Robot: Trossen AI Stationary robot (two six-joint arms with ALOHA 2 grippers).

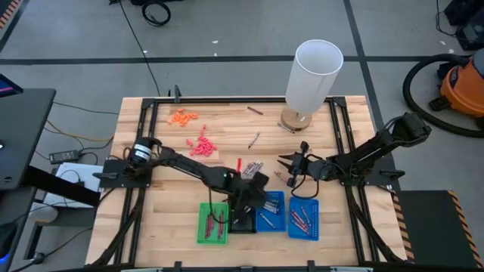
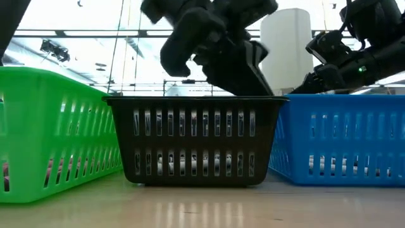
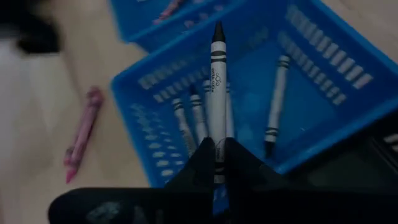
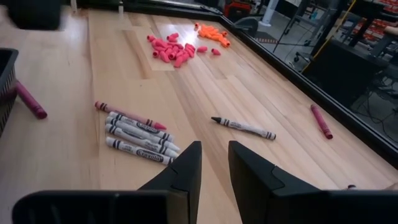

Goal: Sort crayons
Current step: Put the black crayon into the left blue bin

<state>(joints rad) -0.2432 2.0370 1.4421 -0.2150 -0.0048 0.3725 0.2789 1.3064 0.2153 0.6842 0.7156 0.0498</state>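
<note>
The left tool [image 3: 214,163] pinched a grey crayon [image 3: 217,93] by its end above the blue tray [image 3: 323,81], so it could drop into the tray; the right tool [image 4: 214,165] hung part-open, empty.

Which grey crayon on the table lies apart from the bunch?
The lone grey crayon, lying by itself on bare wood with its dark tip toward the bunch. The other loose greys lie side by side, touching, with a red crayon alongside.
</note>
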